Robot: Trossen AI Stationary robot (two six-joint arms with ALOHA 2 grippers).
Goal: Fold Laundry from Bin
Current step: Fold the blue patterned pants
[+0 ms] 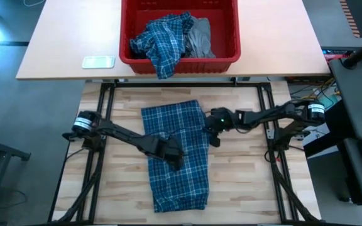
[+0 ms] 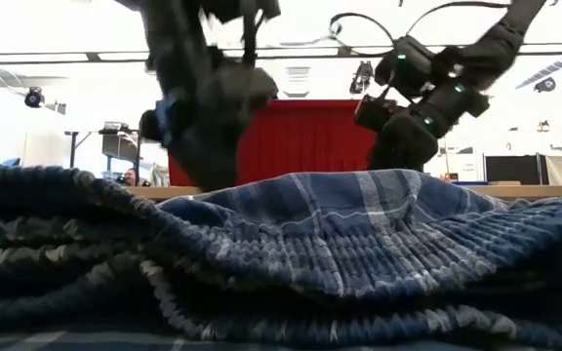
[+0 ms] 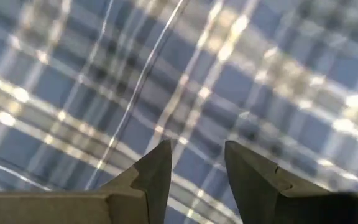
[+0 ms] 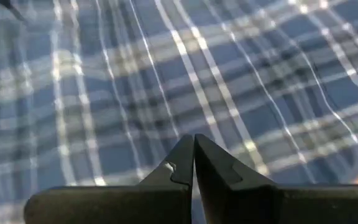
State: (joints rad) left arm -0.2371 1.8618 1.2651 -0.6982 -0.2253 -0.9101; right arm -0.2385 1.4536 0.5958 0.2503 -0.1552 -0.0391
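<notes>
A blue-and-white plaid cloth garment (image 1: 178, 157) is spread lengthwise on the wooden bench (image 1: 244, 182) — below the red plastic bin (image 1: 180, 34). Left claw (image 3: 197, 168) is parted over it; right claw (image 4: 194, 163) is clenched, empty, at its edge.

No readable text, labels, brands or numbers anywhere. Nothing legible on the plaid garment (image 1: 176, 157), the red bin (image 1: 180, 61), or the small pale object (image 1: 98, 61) on the far table beside it.
</notes>
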